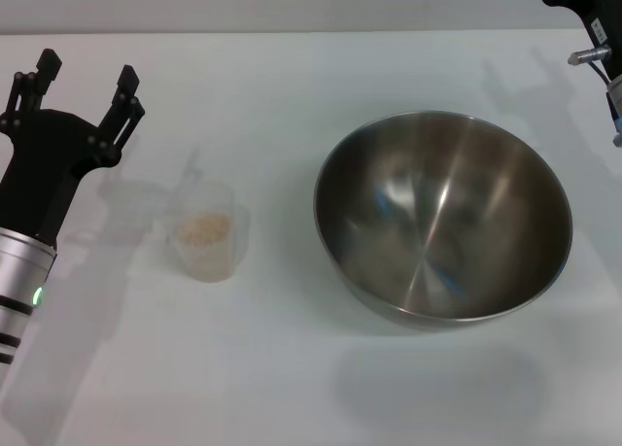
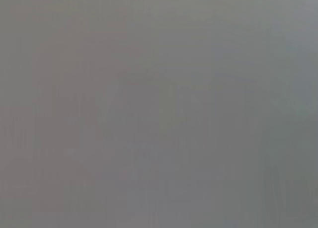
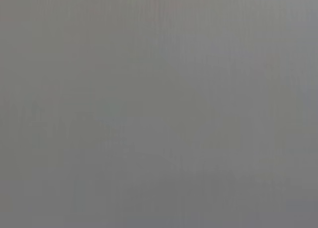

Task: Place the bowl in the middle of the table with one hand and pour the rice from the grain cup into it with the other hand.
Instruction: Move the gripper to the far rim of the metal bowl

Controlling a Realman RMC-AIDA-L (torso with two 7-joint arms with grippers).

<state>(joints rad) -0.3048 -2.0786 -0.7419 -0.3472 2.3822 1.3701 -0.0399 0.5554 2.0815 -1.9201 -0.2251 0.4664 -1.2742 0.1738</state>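
One bowl (image 1: pixel 442 218), right of centre on the table (image 1: pixel 292 388); one grain cup (image 1: pixel 206 234) with rice (image 1: pixel 202 229), centre-left, well apart. Left gripper (image 1: pixel 86 86), upper left, prongs spread, empty; right gripper (image 1: pixel 588 18), upper right corner, jaws impossible to tell.

The right gripper (image 1: pixel 583 14) is perhaps mostly cut off, jaws unseen.
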